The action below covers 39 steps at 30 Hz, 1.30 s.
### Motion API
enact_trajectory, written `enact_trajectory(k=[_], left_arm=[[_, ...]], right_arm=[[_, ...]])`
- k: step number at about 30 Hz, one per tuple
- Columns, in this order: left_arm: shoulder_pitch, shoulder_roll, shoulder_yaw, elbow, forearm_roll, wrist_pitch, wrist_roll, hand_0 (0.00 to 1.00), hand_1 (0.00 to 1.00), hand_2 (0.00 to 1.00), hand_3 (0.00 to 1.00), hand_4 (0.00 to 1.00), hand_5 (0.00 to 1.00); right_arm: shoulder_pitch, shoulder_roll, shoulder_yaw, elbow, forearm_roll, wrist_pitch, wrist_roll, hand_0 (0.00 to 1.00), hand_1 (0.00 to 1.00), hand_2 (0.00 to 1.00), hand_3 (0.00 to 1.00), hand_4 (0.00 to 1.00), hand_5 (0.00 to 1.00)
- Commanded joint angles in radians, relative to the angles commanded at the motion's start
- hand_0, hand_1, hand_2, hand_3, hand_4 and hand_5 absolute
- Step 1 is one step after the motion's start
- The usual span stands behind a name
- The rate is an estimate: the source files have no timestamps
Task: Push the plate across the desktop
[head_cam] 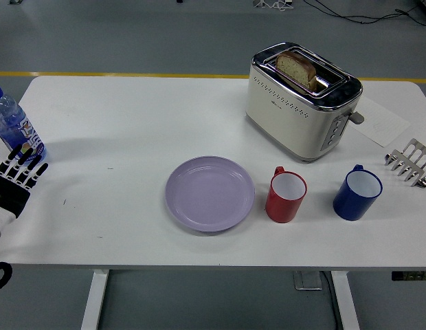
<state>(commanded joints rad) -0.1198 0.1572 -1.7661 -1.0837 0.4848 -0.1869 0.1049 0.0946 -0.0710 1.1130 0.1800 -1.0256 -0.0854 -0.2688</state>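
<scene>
**Left hand at the edge, plate untouched**

Left hand (14, 180) hovers at the worktop's (130, 117) left edge, fingers spread, holding nothing. Well apart, the plate (209, 193) lies near the middle, beside a red cup (286, 196). I judge pushing is not begun. White worktop; grey floor behind with a yellow line.
</scene>
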Motion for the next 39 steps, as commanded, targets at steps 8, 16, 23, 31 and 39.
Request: enact_trajectory(k=[8, 16, 23, 31, 39], left_arm=[[-0.005, -0.003, -0.005, 0.001, 0.000, 0.005, 0.003, 0.566, 0.643, 0.643, 0.639, 0.481, 0.973], [-0.010, -0.003, -0.016, -0.001, 0.002, 0.003, 0.002, 0.567, 0.644, 0.643, 0.639, 0.483, 0.975], [-0.010, -0.005, -0.017, 0.003, 0.004, 0.002, 0.002, 0.568, 0.645, 0.643, 0.643, 0.485, 0.976], [-0.012, -0.011, -0.014, 0.006, 0.010, 0.002, 0.003, 0.576, 0.645, 0.643, 0.645, 0.493, 0.991], [-0.007, -0.017, -0.014, 0.006, 0.013, 0.003, 0.004, 0.578, 0.646, 0.643, 0.645, 0.495, 0.993]], right_arm=[[0.006, -0.002, -0.011, 0.000, 0.014, 0.000, 0.003, 0.606, 0.515, 0.580, 0.573, 0.362, 0.252], [0.011, -0.002, -0.009, 0.000, 0.003, 0.002, 0.002, 0.606, 0.515, 0.580, 0.573, 0.362, 0.251], [0.012, -0.002, -0.004, 0.000, -0.007, 0.004, -0.001, 0.606, 0.515, 0.580, 0.573, 0.362, 0.252], [0.014, 0.000, 0.002, 0.000, -0.015, 0.003, -0.004, 0.606, 0.515, 0.578, 0.573, 0.362, 0.251], [0.013, 0.000, 0.004, 0.000, -0.021, 0.004, -0.005, 0.606, 0.515, 0.579, 0.573, 0.362, 0.251]])
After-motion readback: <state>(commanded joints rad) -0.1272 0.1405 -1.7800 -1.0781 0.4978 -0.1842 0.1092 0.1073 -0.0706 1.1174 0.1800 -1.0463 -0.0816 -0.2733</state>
